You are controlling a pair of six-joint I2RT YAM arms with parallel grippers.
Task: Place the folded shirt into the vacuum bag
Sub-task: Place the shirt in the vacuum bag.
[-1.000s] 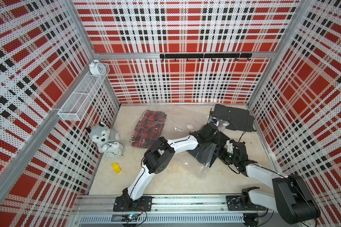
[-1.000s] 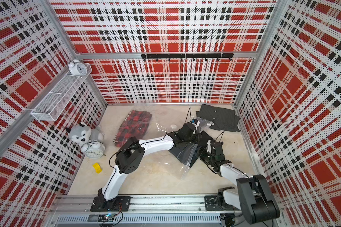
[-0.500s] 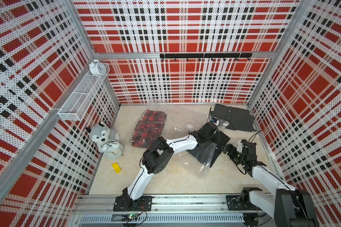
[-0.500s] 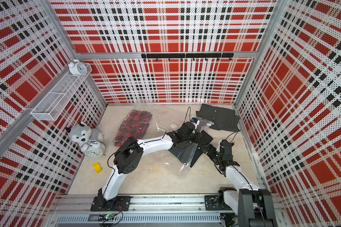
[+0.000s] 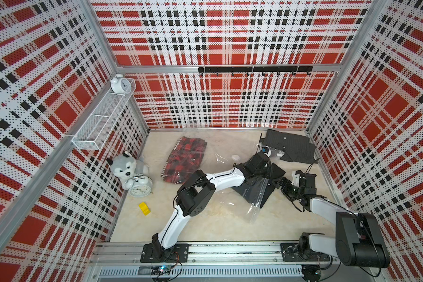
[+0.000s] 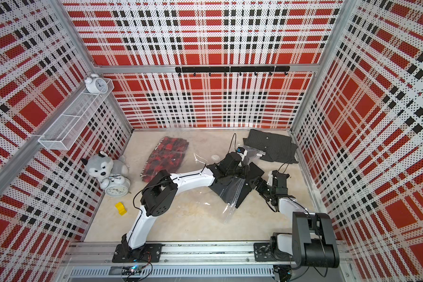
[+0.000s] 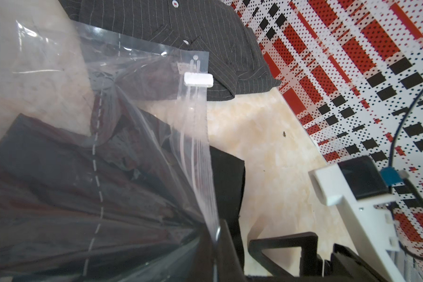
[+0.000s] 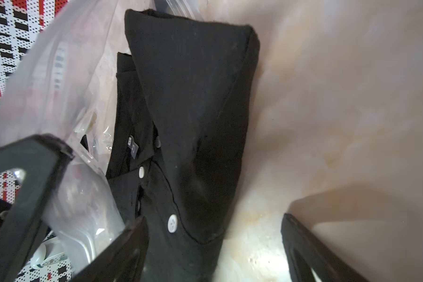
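The clear vacuum bag (image 5: 254,213) lies crumpled mid-table, its white valve cap (image 5: 235,157) facing up. A black folded shirt (image 5: 277,171) with white buttons (image 8: 193,109) lies partly under the plastic, one corner sticking out on the right. My left gripper (image 5: 266,172) is shut on the bag's zip edge (image 7: 200,146), holding it up over the shirt. Just right of the shirt my right gripper (image 5: 282,184) stands open. In the right wrist view the right gripper (image 8: 213,251) has one finger on the shirt's button placket and the other over bare table.
A grey striped shirt (image 5: 289,146) lies at the back right under a bag corner. A red plaid shirt (image 5: 186,158) lies at the back left. A husky toy (image 5: 126,166), an alarm clock (image 5: 139,190) and a yellow block (image 5: 144,208) sit along the left wall.
My right gripper opened wider, drew back a little to the right from the black shirt, and stayed close to it. The left gripper has held still on the bag edge.
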